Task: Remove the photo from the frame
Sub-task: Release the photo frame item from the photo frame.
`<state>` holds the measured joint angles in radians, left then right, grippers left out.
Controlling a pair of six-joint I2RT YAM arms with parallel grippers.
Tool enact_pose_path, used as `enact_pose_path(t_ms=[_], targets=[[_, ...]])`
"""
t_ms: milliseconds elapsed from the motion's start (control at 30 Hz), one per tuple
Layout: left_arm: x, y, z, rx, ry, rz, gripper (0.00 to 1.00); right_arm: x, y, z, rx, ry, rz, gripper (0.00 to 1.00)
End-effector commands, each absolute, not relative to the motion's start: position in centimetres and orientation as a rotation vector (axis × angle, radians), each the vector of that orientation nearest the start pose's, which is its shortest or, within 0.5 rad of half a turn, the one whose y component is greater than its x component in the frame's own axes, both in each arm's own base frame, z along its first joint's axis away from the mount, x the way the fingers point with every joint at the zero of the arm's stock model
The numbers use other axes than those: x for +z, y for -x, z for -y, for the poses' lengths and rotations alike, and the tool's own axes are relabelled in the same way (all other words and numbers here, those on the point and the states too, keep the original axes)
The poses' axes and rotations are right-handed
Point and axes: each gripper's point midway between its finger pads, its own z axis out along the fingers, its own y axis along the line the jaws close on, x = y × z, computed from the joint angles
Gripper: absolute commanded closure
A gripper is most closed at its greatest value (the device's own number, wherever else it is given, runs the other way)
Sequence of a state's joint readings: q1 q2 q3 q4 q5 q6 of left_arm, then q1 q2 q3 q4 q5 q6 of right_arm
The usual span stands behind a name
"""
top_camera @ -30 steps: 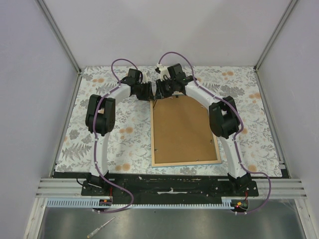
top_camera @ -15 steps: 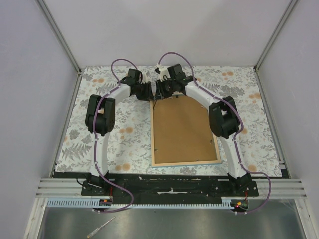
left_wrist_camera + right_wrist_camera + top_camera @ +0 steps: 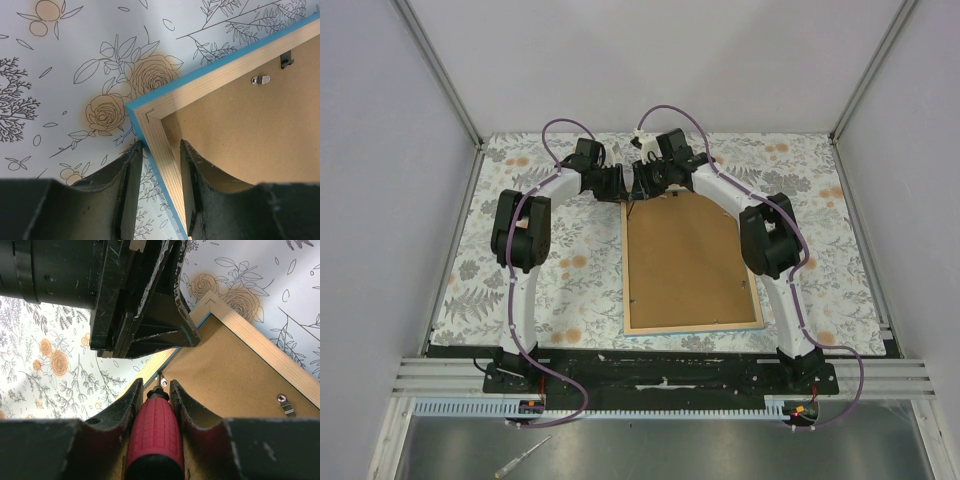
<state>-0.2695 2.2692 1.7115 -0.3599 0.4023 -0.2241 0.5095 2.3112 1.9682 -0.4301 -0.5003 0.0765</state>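
Working the retaining clips loose is judged to be the step in hand, since the thin bright-blue, wood-backed rectangular frame [image 3: 695, 326] is lying face down on the floral-patterned table cover [image 3: 570, 270] between the two arms. The large rectangular photo [image 3: 685, 260] is sitting face down inside the frame, so only its plain brown board back is showing and the printed side is hidden. The left gripper [image 3: 160, 147] is straddling the frame's left rail just beside the far left corner. One finger is lying against the blue outer edge and the other on the inner side over the board, and the gripper appears to be pinching that rail at a middling width to steady the frame. The right gripper is clamping narrowly on a red ribbed-handled screwdriver [image 3: 152, 435], whose tip is resting at a small silver metal clip [image 3: 164, 382] near that same corner. Doing this step well is calling for the tip staying seated while the clip is being swung off the board toward the rail. Force should be going sideways rather than downward, because a slip is likely to gouge the board. The left grip should be pressing the frame flat, not lifting it. A second silver clip [image 3: 286, 404], beside the other rail meeting at that corner, is also lying over the board, so the photo is judged not yet free.
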Motion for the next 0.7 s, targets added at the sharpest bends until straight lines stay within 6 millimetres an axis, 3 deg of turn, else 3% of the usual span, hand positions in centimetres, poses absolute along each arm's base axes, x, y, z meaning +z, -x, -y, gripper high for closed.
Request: enact_pose_path(t_ms=[0,667], targets=[[1.35,-47.85,21.13,-0.709,-0.176,-2.604,0.57,10.89,-45.74,-35.83,0.863,0.801,-2.240,1.00],[1.03,-47.88,20.73,-0.707,-0.154,-2.611,0.64,10.83,-45.14,-35.29,0.843,0.837,-2.233,1.00]])
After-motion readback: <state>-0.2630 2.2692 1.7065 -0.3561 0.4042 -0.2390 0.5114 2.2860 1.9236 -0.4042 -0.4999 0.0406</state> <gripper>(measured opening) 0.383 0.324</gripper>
